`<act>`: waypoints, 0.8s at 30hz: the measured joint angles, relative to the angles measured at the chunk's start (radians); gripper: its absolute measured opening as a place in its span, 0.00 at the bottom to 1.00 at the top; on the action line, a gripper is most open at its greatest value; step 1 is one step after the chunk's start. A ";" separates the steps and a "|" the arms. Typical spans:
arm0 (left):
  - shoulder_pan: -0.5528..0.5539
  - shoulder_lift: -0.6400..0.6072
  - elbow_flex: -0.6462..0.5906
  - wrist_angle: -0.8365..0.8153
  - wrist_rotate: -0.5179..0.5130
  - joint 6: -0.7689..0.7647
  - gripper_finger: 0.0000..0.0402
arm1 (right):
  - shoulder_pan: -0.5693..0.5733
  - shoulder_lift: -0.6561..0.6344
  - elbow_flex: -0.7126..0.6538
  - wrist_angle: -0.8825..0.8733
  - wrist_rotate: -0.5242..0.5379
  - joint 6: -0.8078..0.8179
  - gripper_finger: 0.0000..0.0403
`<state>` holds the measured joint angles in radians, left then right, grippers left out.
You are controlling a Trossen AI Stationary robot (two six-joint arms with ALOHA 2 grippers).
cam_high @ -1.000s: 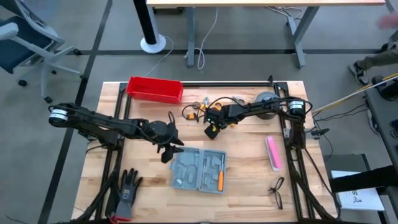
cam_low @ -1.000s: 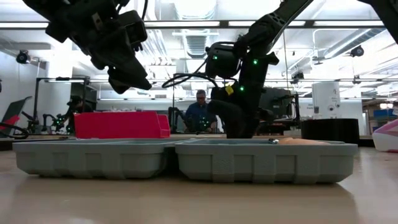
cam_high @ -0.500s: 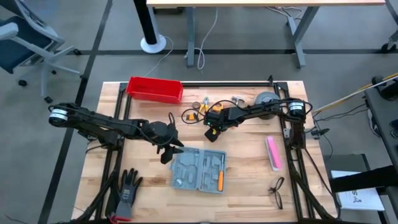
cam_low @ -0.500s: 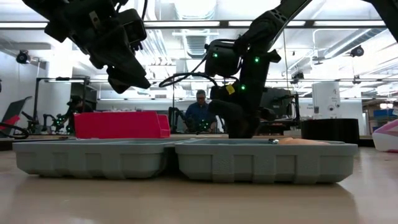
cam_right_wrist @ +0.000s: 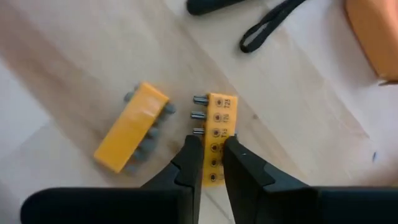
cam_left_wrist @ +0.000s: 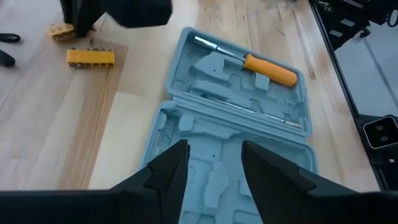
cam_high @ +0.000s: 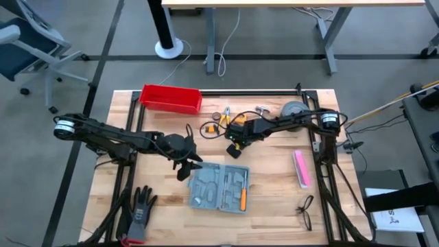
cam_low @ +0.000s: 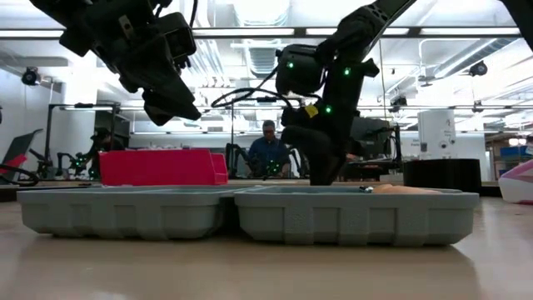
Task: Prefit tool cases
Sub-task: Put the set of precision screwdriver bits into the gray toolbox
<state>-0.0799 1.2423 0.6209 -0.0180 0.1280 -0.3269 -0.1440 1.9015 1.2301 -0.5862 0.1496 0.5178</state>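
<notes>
Tool case (cam_high: 219,189) is lying open at the desk's (cam_high: 274,185) near-centre, left gripper (cam_left_wrist: 211,163) hovering just over its left half with fingers apart, right gripper (cam_right_wrist: 210,158) farther back pinching a yellow bit holder (cam_right_wrist: 217,134).

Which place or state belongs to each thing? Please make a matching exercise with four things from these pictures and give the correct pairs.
Things:
1. red bin
2. tool case
3. black glove
4. yellow bit holder

Places or states:
A. between the right gripper's fingers
B. lying open, an orange-handled screwdriver inside
C. at the table's far left corner
D. at the table's near left corner

Pairs: 1-C, 2-B, 3-D, 4-A
</notes>
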 joint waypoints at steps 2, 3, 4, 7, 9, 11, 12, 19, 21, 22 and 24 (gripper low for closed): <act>0.000 0.000 0.000 0.001 0.000 0.000 0.38 | 0.010 -0.022 0.000 -0.001 0.000 -0.003 0.09; 0.000 0.000 0.000 0.000 0.000 0.000 0.38 | 0.016 -0.033 0.000 -0.007 0.001 -0.003 0.08; 0.000 0.000 0.000 0.000 0.000 0.000 0.37 | 0.022 -0.040 0.000 -0.013 0.001 -0.003 0.07; 0.000 0.000 0.000 0.001 0.000 0.000 0.36 | 0.052 -0.062 0.000 -0.027 0.001 -0.003 0.04; 0.000 0.000 0.000 0.001 0.000 0.000 0.36 | 0.071 -0.081 0.000 -0.038 0.001 -0.003 0.01; 0.000 0.000 0.000 0.001 0.000 0.000 0.36 | 0.082 -0.088 0.002 -0.041 0.002 -0.005 0.00; 0.000 0.000 0.000 0.002 0.000 0.000 0.36 | 0.082 -0.089 0.002 -0.045 0.005 -0.008 0.00; 0.000 0.000 0.000 0.002 0.000 0.000 0.38 | 0.039 -0.073 0.002 -0.035 0.000 -0.002 0.13; 0.000 0.000 0.001 0.001 0.004 0.000 0.39 | 0.031 -0.068 0.002 -0.027 -0.001 -0.001 0.19; 0.000 0.000 0.001 0.002 0.004 -0.001 0.39 | 0.028 -0.067 0.002 -0.025 -0.008 0.005 0.22; 0.000 0.000 0.004 0.001 0.005 0.000 0.39 | 0.025 -0.054 0.002 -0.022 -0.012 0.023 0.27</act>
<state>-0.0799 1.2419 0.6250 -0.0170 0.1327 -0.3271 -0.1188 1.8480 1.2320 -0.6077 0.1381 0.5404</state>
